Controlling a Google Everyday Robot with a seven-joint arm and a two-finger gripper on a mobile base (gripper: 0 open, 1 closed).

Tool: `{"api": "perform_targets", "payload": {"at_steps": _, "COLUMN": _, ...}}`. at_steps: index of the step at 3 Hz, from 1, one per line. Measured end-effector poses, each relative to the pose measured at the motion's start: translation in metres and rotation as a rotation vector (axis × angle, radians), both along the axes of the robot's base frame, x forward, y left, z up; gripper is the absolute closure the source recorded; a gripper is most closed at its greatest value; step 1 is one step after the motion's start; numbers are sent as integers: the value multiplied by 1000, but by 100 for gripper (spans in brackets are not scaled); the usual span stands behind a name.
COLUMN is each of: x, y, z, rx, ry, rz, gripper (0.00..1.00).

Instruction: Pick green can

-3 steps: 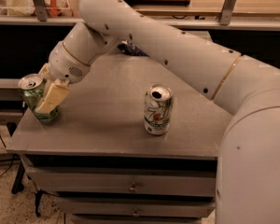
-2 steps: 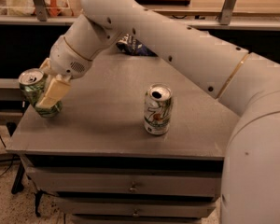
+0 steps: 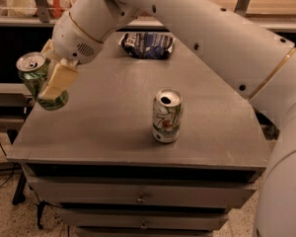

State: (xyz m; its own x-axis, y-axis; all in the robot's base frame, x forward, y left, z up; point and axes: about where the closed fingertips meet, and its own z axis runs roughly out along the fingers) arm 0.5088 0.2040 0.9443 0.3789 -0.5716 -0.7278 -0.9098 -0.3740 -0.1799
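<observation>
Gripper (image 3: 48, 78) at the left edge of the grey metal table (image 3: 103, 127), cream fingers pinching the green can (image 3: 33, 78). The can is tilted and partly overhangs that edge; its far side is hidden behind a finger. Open tabletop lies between it and the upright white can (image 3: 166, 116). A crumpled dark snack bag (image 3: 147, 44) lies at the back. The white arm (image 3: 197, 28) is cut off at right.

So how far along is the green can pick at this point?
Done: the gripper is shut on the green can, a cream finger across its side. In hand: the can hangs tilted at the table's left edge, its base apparently off the surface. Left: probably only raising it clear. The white can stands mid-table, apart from it.
</observation>
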Motion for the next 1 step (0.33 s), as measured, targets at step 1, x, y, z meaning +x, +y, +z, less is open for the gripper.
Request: {"api": "perform_targets", "payload": {"at_steps": 1, "x": -1, "y": -4, "z": 11, "rx": 9, "ry": 1, "rz": 9, "gripper": 100}}
